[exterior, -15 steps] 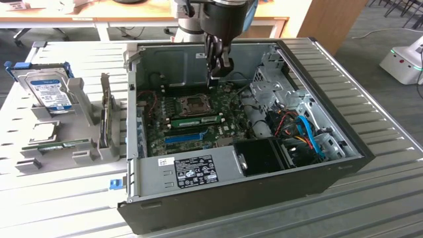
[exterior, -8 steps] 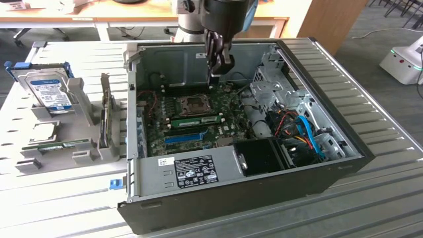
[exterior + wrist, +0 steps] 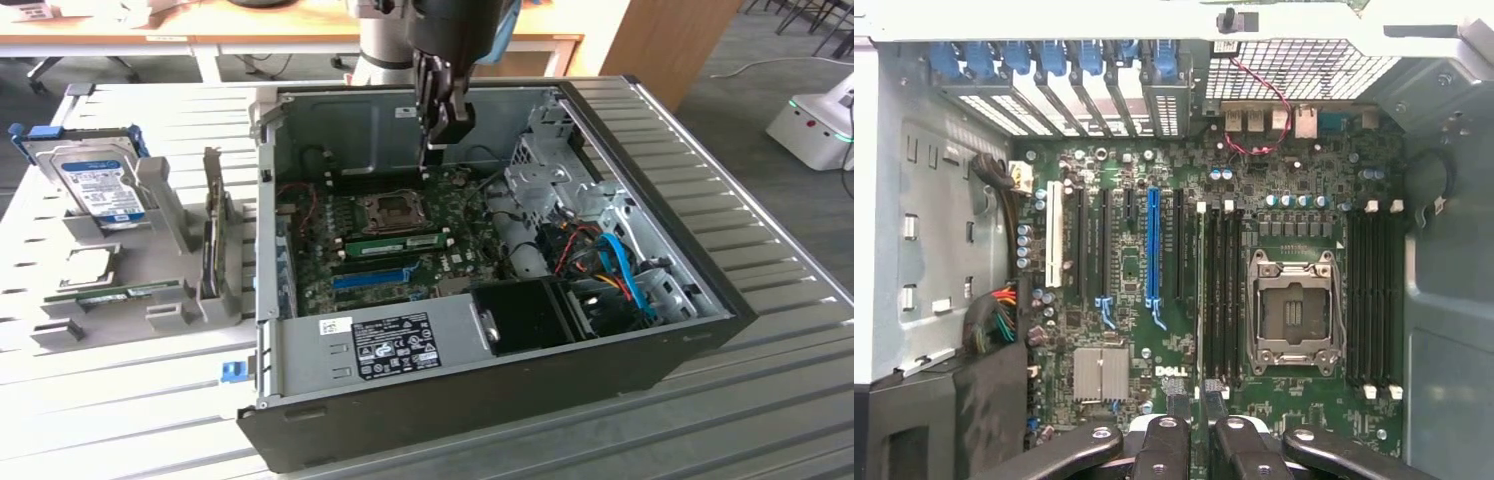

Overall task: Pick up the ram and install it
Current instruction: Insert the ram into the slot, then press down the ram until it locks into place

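Observation:
The ram (image 3: pixel 127 295) is a thin green stick standing on its long edge in the grey holder (image 3: pixel 160 318) on the exterior view's left, outside the computer case (image 3: pixel 694 340). My gripper (image 3: pixel 445 135) hangs over the back half of the open case, above the motherboard (image 3: pixel 461 215) and well to the right of the ram. In the wrist view its black fingers (image 3: pixel 1164 445) stand a little apart, with green board showing in the gap and nothing held; my gripper (image 3: pixel 1199 440) looks down on the CPU socket (image 3: pixel 1291 310) and the black memory slots (image 3: pixel 1221 295). Another green stick (image 3: pixel 400 243) sits in a slot beside the socket.
The holder also carries a silver hard drive (image 3: pixel 100 190) with a blue label and a dark expansion card (image 3: pixel 214 235) standing on edge. Inside the case are a blue slot (image 3: pixel 1152 245), a drive cage (image 3: pixel 541 165) and blue and red cables (image 3: pixel 621 275). The case walls rise around the board.

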{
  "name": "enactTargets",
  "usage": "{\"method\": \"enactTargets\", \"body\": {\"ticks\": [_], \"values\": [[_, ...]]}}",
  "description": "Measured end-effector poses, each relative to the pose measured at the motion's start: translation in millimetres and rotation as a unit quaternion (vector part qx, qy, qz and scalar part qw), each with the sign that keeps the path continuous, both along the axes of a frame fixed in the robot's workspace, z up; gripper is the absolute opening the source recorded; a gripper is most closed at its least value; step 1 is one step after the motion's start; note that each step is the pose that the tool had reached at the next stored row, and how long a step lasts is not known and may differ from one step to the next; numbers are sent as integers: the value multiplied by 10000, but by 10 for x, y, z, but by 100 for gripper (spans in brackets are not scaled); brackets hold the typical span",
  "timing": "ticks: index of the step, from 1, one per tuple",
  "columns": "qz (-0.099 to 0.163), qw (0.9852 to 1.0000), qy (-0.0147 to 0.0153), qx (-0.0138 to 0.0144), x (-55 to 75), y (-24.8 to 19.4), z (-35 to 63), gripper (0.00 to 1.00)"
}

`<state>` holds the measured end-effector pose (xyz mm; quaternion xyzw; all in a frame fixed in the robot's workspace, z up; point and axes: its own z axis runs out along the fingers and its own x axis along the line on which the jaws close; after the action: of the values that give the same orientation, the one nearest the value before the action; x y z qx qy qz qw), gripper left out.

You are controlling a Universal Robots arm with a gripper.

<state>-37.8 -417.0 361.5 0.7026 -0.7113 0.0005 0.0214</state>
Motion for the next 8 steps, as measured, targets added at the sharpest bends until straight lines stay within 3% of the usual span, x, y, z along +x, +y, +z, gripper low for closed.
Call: {"method": "enactTargets", "body": {"ticks": [8], "values": [[0,10000,0,-1,0,0,1,19]]}}
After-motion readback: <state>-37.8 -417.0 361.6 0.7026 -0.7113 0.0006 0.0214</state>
